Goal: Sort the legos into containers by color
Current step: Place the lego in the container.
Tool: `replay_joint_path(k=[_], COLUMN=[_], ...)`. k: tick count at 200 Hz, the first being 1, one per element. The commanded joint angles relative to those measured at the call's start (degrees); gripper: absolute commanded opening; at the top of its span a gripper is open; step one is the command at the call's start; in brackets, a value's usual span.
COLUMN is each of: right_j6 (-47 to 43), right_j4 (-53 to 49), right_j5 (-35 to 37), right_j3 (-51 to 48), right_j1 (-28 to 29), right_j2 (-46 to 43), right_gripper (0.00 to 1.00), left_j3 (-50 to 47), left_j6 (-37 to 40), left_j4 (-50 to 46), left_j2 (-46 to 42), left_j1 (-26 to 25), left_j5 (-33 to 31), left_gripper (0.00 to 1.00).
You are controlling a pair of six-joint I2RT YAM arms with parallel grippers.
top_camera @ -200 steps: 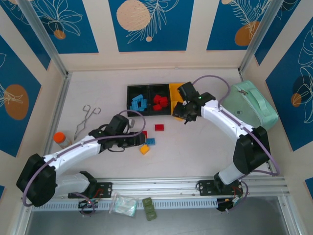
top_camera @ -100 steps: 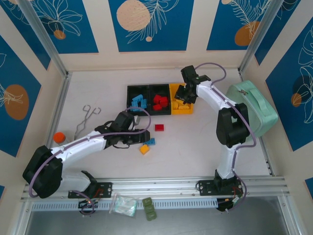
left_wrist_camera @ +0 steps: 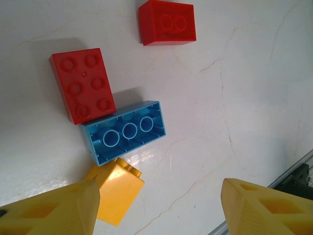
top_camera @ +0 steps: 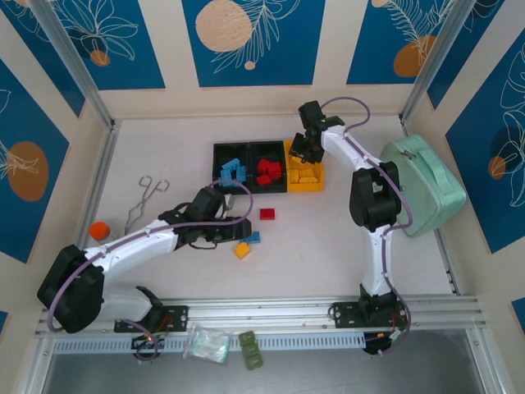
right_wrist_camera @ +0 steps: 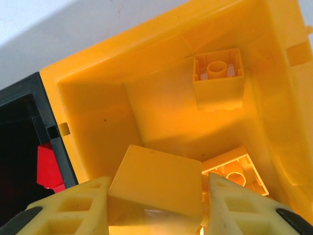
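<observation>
One yellow brick point(right_wrist_camera: 156, 181) is being gripped by the right pincer point(right_wrist_camera: 156, 205) over the colour-matched yellow bin point(right_wrist_camera: 93, 112); the left pincer point(left_wrist_camera: 159, 196) is being held open.

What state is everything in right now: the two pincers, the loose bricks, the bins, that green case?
Left pincer, open, holding nothing.
Right pincer, shut on the yellow brick.
Blue brick, loose, hollow side up.
Red brick, loose, studs up, touching the blue one.
Yellow bin, open-topped, more yellow pieces lying inside.
Mint-green case, looks closed.
</observation>
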Motion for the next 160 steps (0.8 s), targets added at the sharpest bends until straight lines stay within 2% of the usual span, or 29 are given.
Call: replay_joint_path(k=[1,29,61,95,136,160], right_j6=[0.2,0.6,0.2,-0.1,-0.7,-0.8], right_j4=[-2.4,-2.1,-3.0,-3.0,-1.5,1.8], right_j5=[1.1,2.0,2.6,3.0,3.0,1.9], right_j3=[2.0,2.0,3.0,2.5,-2.2,-10.4], right_j1=[-0.3,-0.2,-0.1,0.0,1.1,2.4], right_j2=[1.5,1.9,2.0,-0.5,-8.1,-16.2], right_gripper=[0.39,0.41,0.53,0.58,0.59,0.58], left_j3=[0.1,-0.4,-0.9,-1.3,-1.6,-1.8], left_j6=[-0.2,-0.5,-0.8,-1.0,-0.6,0.1], left_j4=[-2.0,-1.5,-1.2,-1.4,-3.1,-4.2], left_j2=[-1.3,-1.1,-1.2,-1.8,-2.9,-3.8], left_j1=[-0.4,-0.4,-0.4,-0.4,-0.5,-0.7], left_j5=[-0.4,-0.1,-0.1,-0.3,-0.3,-0.3], left_gripper=[0.66,0.66,0.67,0.66,0.66,0.67])
